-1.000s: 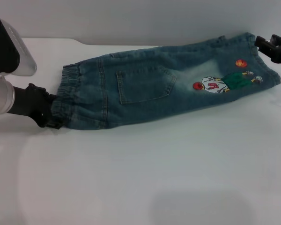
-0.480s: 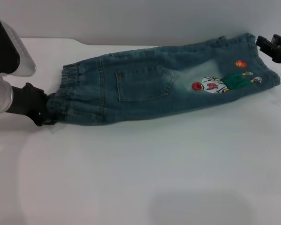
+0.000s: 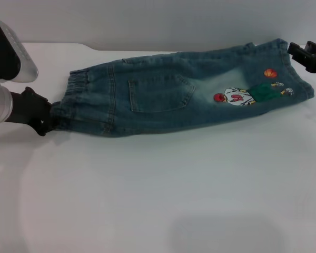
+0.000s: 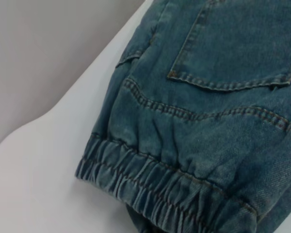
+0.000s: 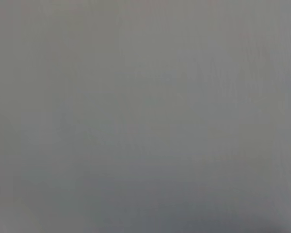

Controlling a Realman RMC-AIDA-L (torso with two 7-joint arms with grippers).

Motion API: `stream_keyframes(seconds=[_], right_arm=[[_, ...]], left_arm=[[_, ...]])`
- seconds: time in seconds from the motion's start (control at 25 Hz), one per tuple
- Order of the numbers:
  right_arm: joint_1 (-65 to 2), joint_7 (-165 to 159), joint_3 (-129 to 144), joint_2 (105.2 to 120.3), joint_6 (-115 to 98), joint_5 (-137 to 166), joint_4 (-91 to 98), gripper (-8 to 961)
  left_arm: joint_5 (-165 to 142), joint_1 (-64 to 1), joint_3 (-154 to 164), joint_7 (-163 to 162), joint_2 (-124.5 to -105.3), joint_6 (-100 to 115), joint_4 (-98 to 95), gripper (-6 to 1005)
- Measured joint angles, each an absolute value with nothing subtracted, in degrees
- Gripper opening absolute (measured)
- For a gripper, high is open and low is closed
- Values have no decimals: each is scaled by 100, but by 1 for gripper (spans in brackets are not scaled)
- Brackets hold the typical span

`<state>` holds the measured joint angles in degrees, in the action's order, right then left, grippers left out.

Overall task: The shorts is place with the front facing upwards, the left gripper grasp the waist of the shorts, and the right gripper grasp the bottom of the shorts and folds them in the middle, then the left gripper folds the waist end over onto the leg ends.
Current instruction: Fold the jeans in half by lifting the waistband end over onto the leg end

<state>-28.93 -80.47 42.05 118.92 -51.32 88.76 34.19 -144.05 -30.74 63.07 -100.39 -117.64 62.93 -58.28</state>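
With the shorts (image 3: 184,92) already folded lengthwise on the white table (image 3: 163,200), the left gripper (image 3: 45,118) is closing on the waist; the right gripper (image 3: 305,52) sits beside the leg ends (image 3: 297,74), jaw state unclear. Next: carry waist across to hems.

A bare test bench in what looks like a robotics lab or data-collection room, rather than any home: a plain white table (image 3: 163,195) runs under a flat grey wall (image 3: 158,21), with no furniture, decoration or household clutter on either. Two robot arms reach in from the sides, and the only thing laid out is a single pair of small denim shorts (image 3: 179,92), placed alone like a staged sample. The right wrist view shows nothing but even grey
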Motion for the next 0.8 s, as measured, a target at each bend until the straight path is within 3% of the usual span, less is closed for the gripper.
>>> stream_keyframes(seconds=[0.24,0.52,0.8], right_arm=[[-2891,-8061,4252,11892,-5132,8876,3414,518],[-2907,-8045,4257,11887,-5132,8876,3333,518],[-2934,-8031,4494,11883,-5141,8893,3268,518]], left_arm=[[-14403,-3006,6311,-10017,-11761,6286,-5962,267],[-13562,-2491,6395,-10092,-11779,7218,-7593,135],[-13043,-2287,6440,-10191,-11779,7729,-8541,105]])
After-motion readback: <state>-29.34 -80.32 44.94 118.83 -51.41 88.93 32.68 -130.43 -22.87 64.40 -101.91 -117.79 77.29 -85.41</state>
